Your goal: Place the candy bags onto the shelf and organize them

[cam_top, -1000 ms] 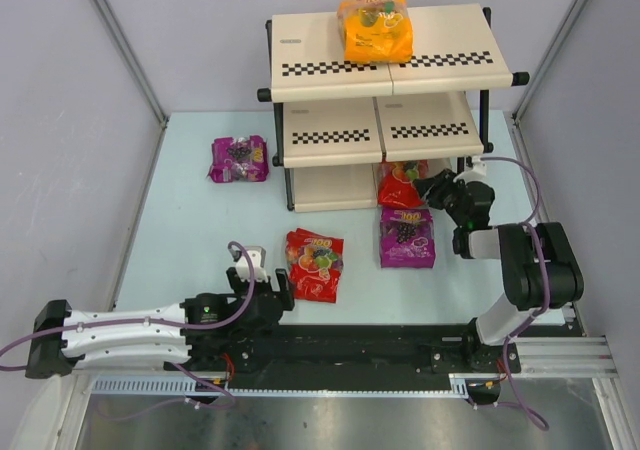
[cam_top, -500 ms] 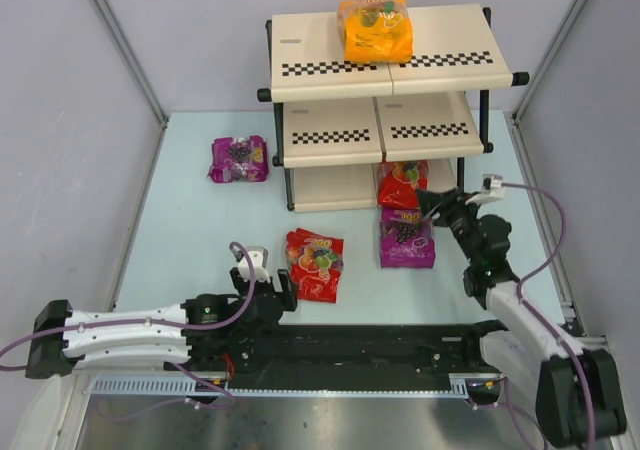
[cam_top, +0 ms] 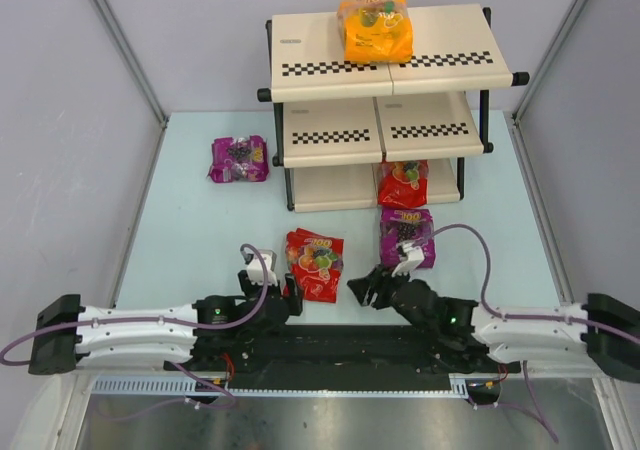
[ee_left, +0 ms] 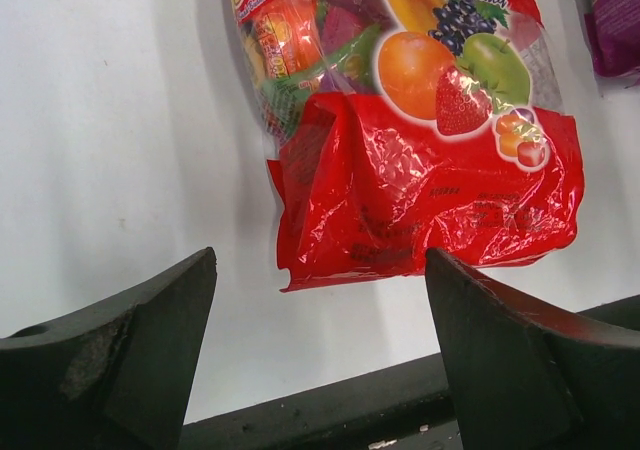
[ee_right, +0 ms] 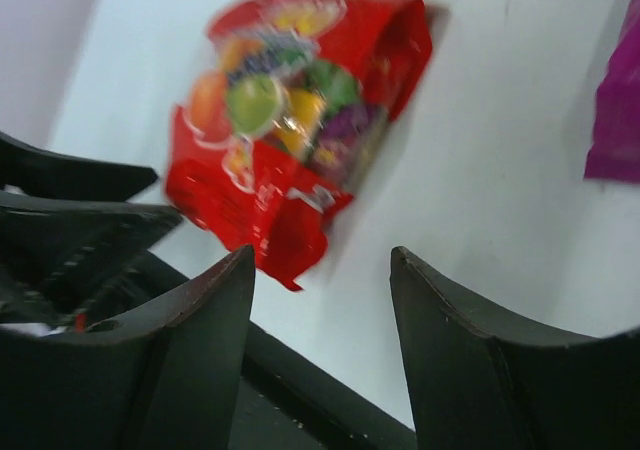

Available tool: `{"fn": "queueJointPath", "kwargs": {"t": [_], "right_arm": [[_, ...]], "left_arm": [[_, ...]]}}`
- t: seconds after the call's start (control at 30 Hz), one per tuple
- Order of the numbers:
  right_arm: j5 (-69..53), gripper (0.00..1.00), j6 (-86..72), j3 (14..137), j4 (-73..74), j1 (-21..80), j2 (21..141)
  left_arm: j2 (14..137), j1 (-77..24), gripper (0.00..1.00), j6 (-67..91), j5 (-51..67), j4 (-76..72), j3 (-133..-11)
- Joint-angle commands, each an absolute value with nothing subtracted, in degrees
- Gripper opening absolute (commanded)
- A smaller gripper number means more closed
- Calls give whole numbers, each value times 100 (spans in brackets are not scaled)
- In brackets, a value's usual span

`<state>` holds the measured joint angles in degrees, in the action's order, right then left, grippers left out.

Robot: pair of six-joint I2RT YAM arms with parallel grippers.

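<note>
Right gripper [cam_top: 365,286] is swung from mid-right to lower centre, jaws apart, empty. Glossy red fruit-printed pouch [cam_top: 315,263] is seen lengthwise up-frame of left gripper [cam_top: 288,292], nearer, jaws spread.

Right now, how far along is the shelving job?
Done: orange bag on the top tier, one red bag on the bottom tier. In hand: nothing; left gripper and right gripper stand open by the second red bag. Left: that bag and both purple bags, unshelved.
</note>
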<state>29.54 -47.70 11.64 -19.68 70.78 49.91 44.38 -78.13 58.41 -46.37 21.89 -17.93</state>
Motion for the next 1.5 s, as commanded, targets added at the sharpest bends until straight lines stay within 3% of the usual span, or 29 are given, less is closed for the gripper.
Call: {"fn": "queueJointPath", "kwargs": {"t": [0.0, 0.2, 0.4, 0.83, 0.97, 1.1, 1.13, 1.17, 1.2, 1.23, 1.47], "right_arm": [[4104, 61, -5466, 1617, -2634, 7610, 6290], [4981, 62, -5722, 1968, -3322, 8418, 7408], [6486, 61, -5906, 2285, -2997, 9228, 7497], [5855, 60, -5899, 2470, -3796, 8728, 8612], [5581, 53, -5661, 2557, -4376, 8640, 8938], [5511, 27, -5529, 2558, -4561, 8596, 9009], [5476, 22, -5450, 2558, -4588, 8578, 8991], [5458, 10, -5354, 2558, -4649, 8543, 8965], [5432, 4, -5048, 2558, -4684, 8526, 8904], [5449, 0, -4871, 2558, -4719, 8517, 8860], [5756, 0, -2621, 2558, -4939, 8499, 8298]], "left_arm": [[4509, -7796, 89, 5845, -4676, 1837, -1767], [4368, -7805, 88, 5889, -4729, 1696, -1652], [4324, -7796, 86, 5810, -4720, 1530, -1565], [4535, -7796, 79, 5704, -4667, 1082, -1441], [4535, -7796, 64, 5503, -4650, 783, -1345], [4605, -7796, 25, 5204, -4588, 335, -1275], [4692, -7796, 20, 5134, -4553, 116, -1266], [4746, -7796, 16, 5002, -4544, 27, -1266], [4807, -7796, 4, 4949, -4544, -261, -1274], [4956, -7796, 0, 4887, -4535, -377, -1283], [5501, -7796, 0, 3923, -4562, -1563, -1529]]}}
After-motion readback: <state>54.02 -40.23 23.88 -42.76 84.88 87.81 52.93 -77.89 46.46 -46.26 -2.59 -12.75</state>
